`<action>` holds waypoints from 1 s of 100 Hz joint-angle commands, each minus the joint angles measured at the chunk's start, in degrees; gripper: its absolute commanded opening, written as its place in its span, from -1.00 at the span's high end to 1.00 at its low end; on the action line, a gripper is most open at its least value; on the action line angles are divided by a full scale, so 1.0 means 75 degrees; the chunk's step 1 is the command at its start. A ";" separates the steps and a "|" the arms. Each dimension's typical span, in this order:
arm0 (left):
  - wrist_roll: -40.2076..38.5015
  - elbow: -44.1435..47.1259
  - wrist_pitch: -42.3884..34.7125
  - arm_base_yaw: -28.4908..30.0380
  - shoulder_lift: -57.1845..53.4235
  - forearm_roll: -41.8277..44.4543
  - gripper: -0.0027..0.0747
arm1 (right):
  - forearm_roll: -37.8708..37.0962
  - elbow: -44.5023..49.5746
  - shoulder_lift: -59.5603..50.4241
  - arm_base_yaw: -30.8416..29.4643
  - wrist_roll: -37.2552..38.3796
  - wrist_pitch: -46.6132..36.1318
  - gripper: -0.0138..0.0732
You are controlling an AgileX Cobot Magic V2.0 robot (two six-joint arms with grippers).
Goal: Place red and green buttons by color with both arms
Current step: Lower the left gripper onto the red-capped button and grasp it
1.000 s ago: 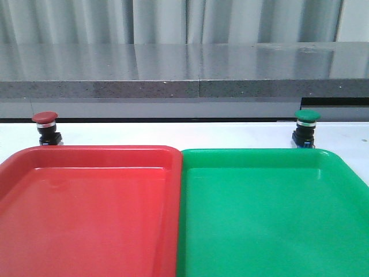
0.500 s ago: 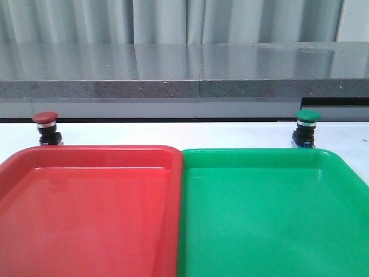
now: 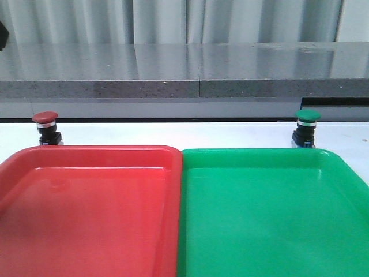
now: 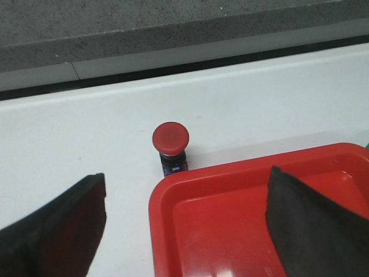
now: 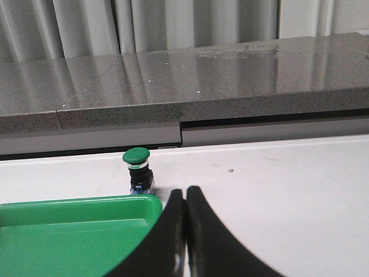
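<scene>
The red button point(image 3: 45, 119) stands upright on the white table behind the red tray's far left corner. The green button point(image 3: 307, 117) stands upright behind the green tray's far right corner. In the left wrist view my left gripper point(image 4: 185, 176) is open and empty, hovering above the red tray's corner, with the red button point(image 4: 170, 137) ahead between the fingers' lines. In the right wrist view my right gripper point(image 5: 185, 191) is shut and empty, beside the green tray's corner, with the green button point(image 5: 136, 156) a little ahead and to one side. Neither gripper's fingers show in the front view.
The red tray point(image 3: 34, 154) and green tray point(image 3: 323, 154) lie side by side, touching, across the front of the table; both hold nothing. A grey stone ledge point(image 3: 184, 81) runs along the back behind the buttons. A dark arm part point(image 3: 2, 34) shows at the upper left edge.
A dark bit of the left arm has come into the front view's upper left edge. The buttons and trays have not moved.
</scene>
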 commanded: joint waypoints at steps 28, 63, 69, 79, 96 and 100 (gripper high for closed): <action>-0.0684 -0.2737 0.1590 -0.0054 0.2147 -0.0122 -0.52 | 0.0011 -0.0147 -0.0160 -0.0006 -0.0007 -0.0557 0.83; -0.0684 -0.3356 0.1784 0.0180 0.3585 -0.0122 -0.52 | 0.0011 -0.0147 -0.0160 -0.0006 -0.0007 -0.0557 0.83; -0.0684 -0.3356 0.1679 0.0241 0.3770 -0.0122 -0.52 | 0.0011 -0.0147 -0.0160 -0.0006 -0.0007 -0.0557 0.83; -0.0684 -0.3356 0.1534 0.0241 0.3986 -0.0122 -0.52 | 0.0011 -0.0147 -0.0160 -0.0006 -0.0007 -0.0557 0.83; -0.0684 -0.3442 0.1137 0.0255 0.4369 -0.0137 -0.50 | 0.0011 -0.0147 -0.0160 -0.0006 -0.0007 -0.0557 0.83; -0.0684 -0.3516 0.1137 0.0255 0.4500 -0.0137 -0.50 | 0.0011 -0.0147 -0.0160 -0.0006 -0.0007 -0.0557 0.83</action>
